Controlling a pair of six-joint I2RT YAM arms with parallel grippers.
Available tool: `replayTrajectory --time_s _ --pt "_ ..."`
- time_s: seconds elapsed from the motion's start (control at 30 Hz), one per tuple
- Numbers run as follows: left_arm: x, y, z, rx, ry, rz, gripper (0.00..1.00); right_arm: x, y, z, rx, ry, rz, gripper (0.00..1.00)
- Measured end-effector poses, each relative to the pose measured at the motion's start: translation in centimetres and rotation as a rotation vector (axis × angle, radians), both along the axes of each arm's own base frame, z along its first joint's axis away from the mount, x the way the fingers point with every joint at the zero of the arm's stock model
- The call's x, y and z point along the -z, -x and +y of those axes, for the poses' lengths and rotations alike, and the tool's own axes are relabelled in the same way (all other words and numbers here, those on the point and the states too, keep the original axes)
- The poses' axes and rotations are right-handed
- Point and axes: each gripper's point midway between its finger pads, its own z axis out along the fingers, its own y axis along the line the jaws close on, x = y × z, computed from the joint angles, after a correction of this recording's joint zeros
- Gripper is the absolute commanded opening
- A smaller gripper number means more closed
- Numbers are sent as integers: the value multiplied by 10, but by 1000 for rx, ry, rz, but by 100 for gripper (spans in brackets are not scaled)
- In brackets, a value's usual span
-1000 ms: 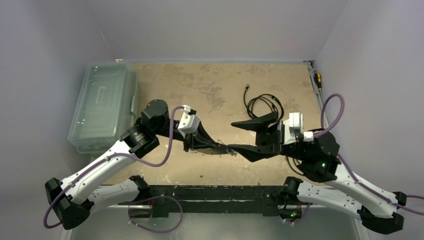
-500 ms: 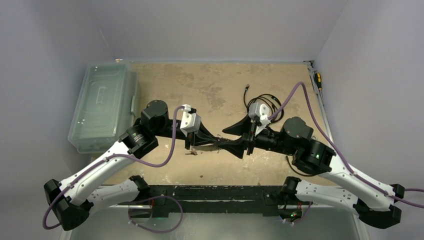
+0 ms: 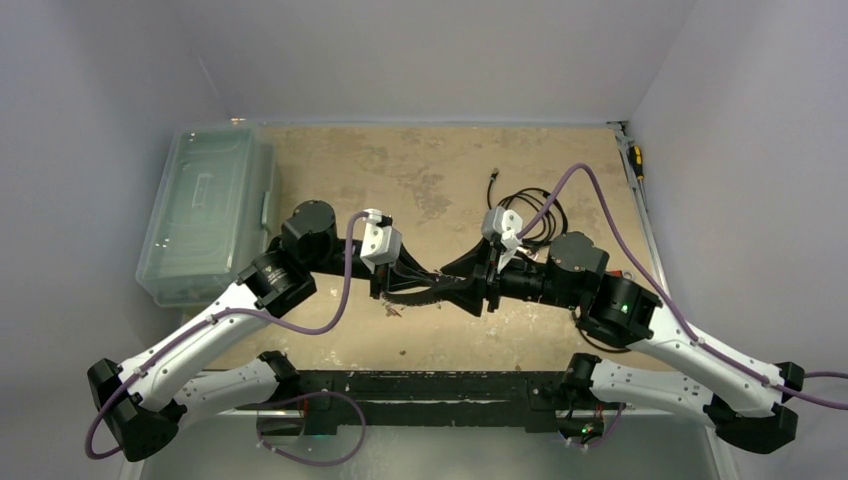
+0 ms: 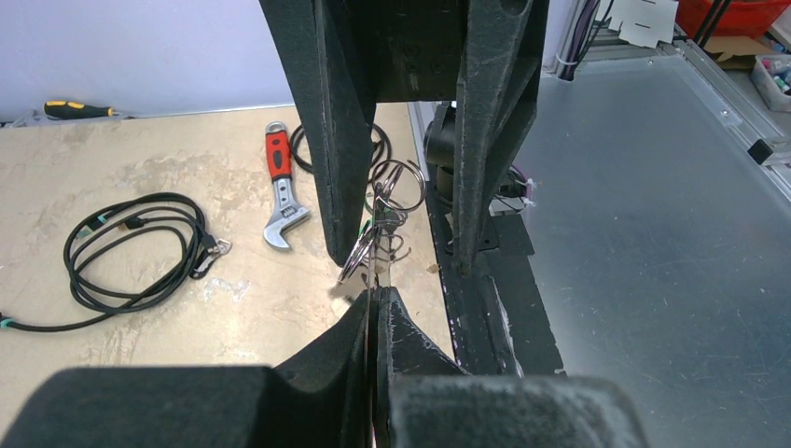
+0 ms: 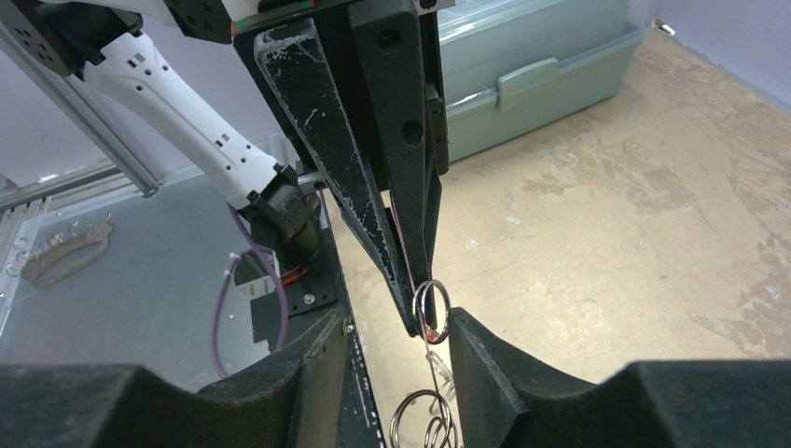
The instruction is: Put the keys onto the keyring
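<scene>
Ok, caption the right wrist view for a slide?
Left gripper pinches the keyring inside the open right gripper.

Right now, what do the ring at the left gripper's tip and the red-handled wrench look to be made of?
Keyring, pinched in the left gripper: thin wire loops with a bright silver shine, so metal, probably steel. Wrench: the hooked head is bare silvery metal with a dull gleam. The red handle looks like a plastic or rubber cover, but I cannot tell which.
</scene>
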Motion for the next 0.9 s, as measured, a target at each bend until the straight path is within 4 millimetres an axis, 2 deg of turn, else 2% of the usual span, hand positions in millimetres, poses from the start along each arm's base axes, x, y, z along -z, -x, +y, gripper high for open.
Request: replayTrajectory --time_s 0.2,0.27,0.37,0.53,0.63,0.77,0.9 --pt "2 0 0 0 -4 4 0 3 -1 2 0 3 -6 41" --pt "3 0 0 0 -9 9 0 5 -2 2 1 5 -6 47" --pt "4 0 1 -3 -14 13 0 7 -3 1 7 13 -9 61" --pt "3 1 1 -3 -12 11 0 18 -9 1 34 43 -8 66" --pt "3 1 2 -3 -10 9 0 23 -12 1 47 58 -4 59" --pt "2 1 2 -3 -8 7 0 28 -13 2 46 70 -8 41" --pt "2 1 2 -4 -8 6 0 26 -13 2 44 66 -20 33"
